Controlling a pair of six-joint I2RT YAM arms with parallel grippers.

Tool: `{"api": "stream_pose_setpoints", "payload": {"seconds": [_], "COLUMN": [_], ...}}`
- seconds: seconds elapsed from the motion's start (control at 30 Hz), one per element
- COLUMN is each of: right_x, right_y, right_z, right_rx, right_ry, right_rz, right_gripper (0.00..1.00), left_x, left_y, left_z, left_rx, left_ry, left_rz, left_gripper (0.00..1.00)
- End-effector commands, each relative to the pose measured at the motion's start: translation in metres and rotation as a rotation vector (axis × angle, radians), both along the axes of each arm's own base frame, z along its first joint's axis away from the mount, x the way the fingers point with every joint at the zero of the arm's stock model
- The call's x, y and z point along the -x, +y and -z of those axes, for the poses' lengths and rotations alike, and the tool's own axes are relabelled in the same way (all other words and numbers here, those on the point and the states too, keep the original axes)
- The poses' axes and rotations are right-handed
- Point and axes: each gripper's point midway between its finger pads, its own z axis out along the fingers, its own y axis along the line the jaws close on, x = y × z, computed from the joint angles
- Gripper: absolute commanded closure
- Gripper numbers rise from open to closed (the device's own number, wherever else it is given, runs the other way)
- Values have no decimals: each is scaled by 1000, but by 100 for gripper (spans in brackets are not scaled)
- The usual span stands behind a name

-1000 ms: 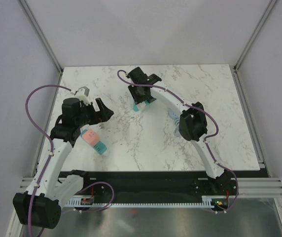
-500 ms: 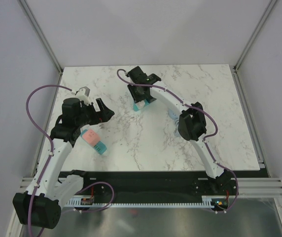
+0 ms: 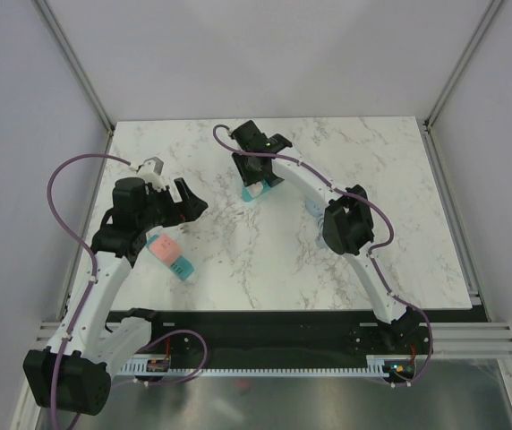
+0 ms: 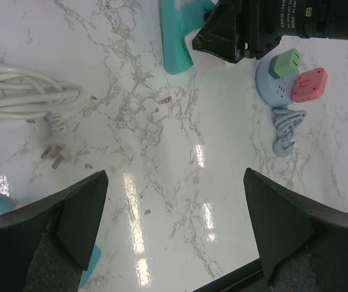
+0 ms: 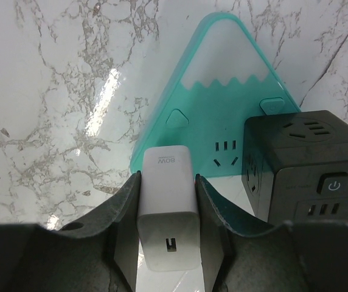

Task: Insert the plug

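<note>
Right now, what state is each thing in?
Right pincer: shut on white charger.
White charger: held, not yet inserted.
Teal power strip: visible socket empty.
Left pincer: open, empty.
White cable: coiled, unplugged.
Blue round socket: green adapter and pink adapter on it.

One charger, two teal sockets, one black cube, one white cable.

The left arm rises from its base and folds at the elbow, its end effector pointing to the right with the jaws spread wide. The right arm stretches far forward and leftward with the wrist tipped down. Its end effector is clamped on a white plug.
</note>
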Motion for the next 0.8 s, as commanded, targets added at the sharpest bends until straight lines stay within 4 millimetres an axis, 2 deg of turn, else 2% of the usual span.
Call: {"api": "stream_pose_setpoints", "payload": {"seconds": [0.0, 0.2, 0.37, 0.6, 0.77], "right_x": [-7, -9, -10, -3, -3], "right_y": [-5, -10, -6, -8, -14], "right_z": [2, 8, 13, 52, 67], "right_rx": [13, 43, 29, 73, 120], "right_ry": [-13, -15, -3, 57, 67], "right_rz": [33, 43, 48, 54, 74], "right_gripper": [100, 100, 100, 100, 100], "left_x": [-5, -4, -4, -4, -4], "left_y": [-3, -1, -1, 1, 1], "left_z": [-17, -19, -19, -20, -18], "left_rx": [26, 18, 17, 11, 9], "left_ry": [-54, -60, -59, -64, -58], "left_rz": [5, -4, -7, -14, -15], "left_gripper": [0, 0, 0, 0, 0]}}
